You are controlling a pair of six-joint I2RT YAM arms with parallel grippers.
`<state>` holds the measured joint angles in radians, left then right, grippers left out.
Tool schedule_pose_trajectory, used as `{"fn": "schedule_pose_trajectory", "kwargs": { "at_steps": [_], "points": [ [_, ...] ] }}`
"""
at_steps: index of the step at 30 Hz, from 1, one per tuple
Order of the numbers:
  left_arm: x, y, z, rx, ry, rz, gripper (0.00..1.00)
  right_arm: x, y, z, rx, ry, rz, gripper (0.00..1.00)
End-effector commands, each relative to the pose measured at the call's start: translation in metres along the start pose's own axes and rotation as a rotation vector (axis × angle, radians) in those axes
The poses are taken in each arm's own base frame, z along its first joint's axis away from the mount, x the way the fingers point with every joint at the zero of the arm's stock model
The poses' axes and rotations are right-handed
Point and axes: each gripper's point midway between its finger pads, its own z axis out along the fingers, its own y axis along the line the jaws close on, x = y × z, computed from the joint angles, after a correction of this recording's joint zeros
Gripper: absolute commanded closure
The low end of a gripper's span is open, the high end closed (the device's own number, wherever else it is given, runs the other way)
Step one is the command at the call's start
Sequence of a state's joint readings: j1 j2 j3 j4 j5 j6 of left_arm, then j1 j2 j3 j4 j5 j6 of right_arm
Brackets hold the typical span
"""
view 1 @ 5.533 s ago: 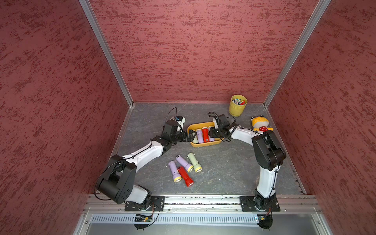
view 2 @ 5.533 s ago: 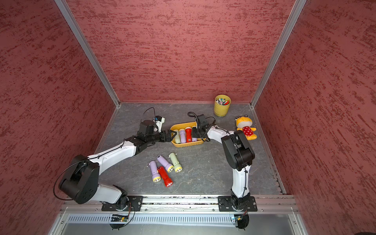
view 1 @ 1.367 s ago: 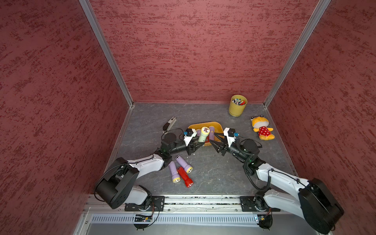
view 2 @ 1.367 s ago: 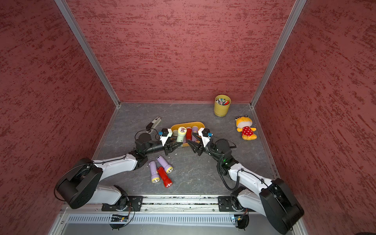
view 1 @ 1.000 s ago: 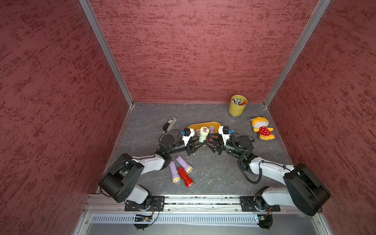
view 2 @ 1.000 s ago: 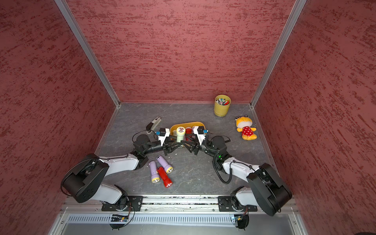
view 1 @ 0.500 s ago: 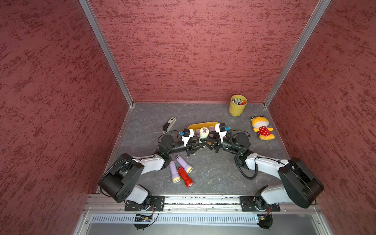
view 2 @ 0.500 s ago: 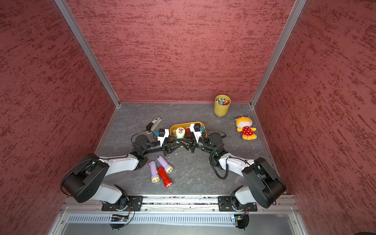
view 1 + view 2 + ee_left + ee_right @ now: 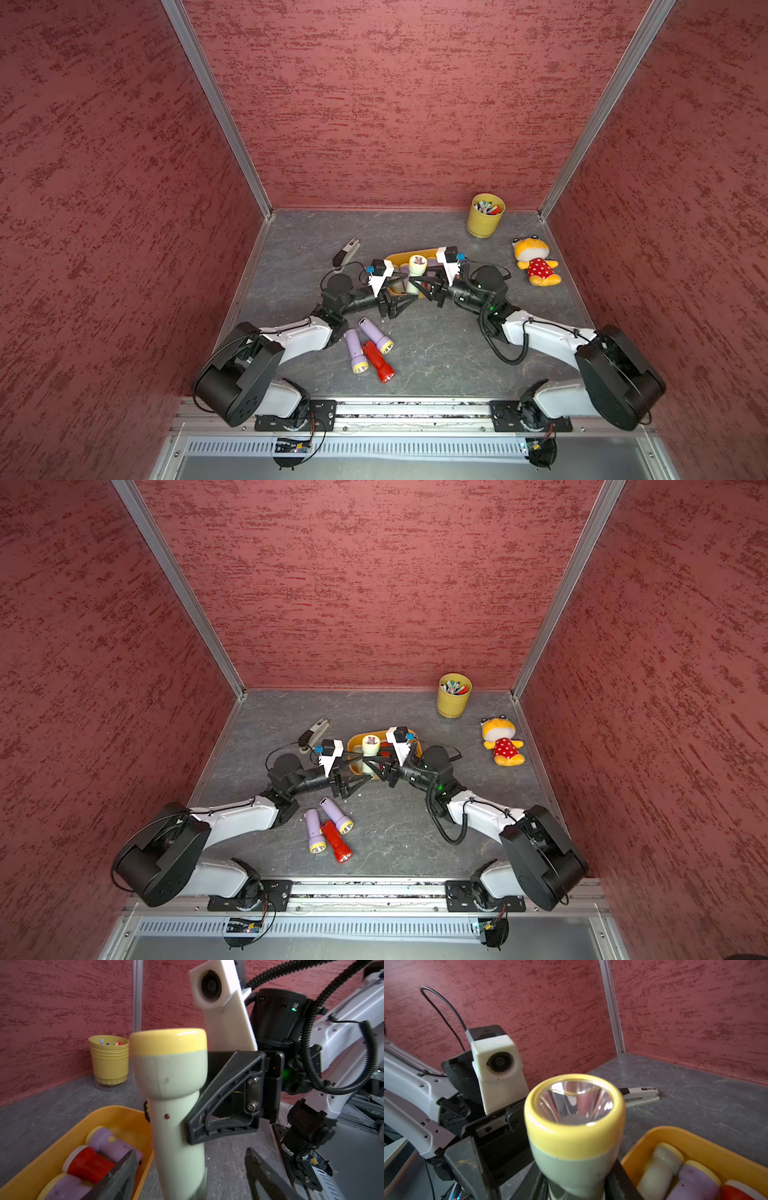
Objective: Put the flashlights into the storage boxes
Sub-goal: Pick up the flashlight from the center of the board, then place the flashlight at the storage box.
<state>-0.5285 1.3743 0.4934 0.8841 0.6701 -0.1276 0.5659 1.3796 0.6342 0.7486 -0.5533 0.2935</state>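
A pale green flashlight [image 9: 417,271] [image 9: 176,1088] stands upright in the air at the near edge of the orange-yellow storage box [image 9: 402,256] [image 9: 124,1113]. My right gripper [image 9: 422,285] [image 9: 577,1186] is shut on its body. My left gripper [image 9: 398,294] [image 9: 190,1152] is open, one finger on each side of the handle, not touching it. Several flashlights lie in the box: lilac [image 9: 112,1145], red [image 9: 87,1164] and a pale one [image 9: 658,1169]. On the table lie two lilac flashlights [image 9: 355,351] [image 9: 376,336] and a red one [image 9: 378,361].
A yellow cup of pens [image 9: 484,216] stands at the back right. A plush toy [image 9: 534,262] lies to the right of the box and a grey-white stapler [image 9: 345,252] to its left. Red walls close in three sides.
My right gripper closed in from the right and shut on the green flashlight. My left gripper, which held it, has opened and let go.
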Motion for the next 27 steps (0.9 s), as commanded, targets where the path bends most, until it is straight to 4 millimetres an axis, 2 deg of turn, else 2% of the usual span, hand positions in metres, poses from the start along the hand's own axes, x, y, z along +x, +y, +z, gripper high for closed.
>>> {"fn": "schedule_pose_trajectory", "kwargs": {
  "at_steps": [1, 5, 9, 19, 27],
  "points": [
    [0.007, 0.039, -0.014, -0.222, 0.047, -0.119, 0.16, -0.015, -0.035, 0.0, 0.233, 0.045, 0.037, 0.73],
    [0.014, 0.068, -0.034, -0.394, 0.094, -0.194, 0.16, -0.01, -0.069, 0.003, 0.435, 0.177, 0.095, 0.73],
    [0.024, 0.085, -0.047, -0.494, 0.15, -0.298, 0.16, 0.0, -0.086, 0.011, 0.524, 0.316, 0.165, 0.71],
    [0.051, 0.122, -0.074, -0.654, 0.191, -0.604, 0.19, 0.045, -0.1, 0.053, 0.48, 0.526, 0.396, 0.68],
    [0.062, 0.132, -0.084, -0.669, 0.211, -0.701, 0.2, 0.075, -0.11, 0.078, 0.442, 0.599, 0.485, 0.67]
  ]
}}
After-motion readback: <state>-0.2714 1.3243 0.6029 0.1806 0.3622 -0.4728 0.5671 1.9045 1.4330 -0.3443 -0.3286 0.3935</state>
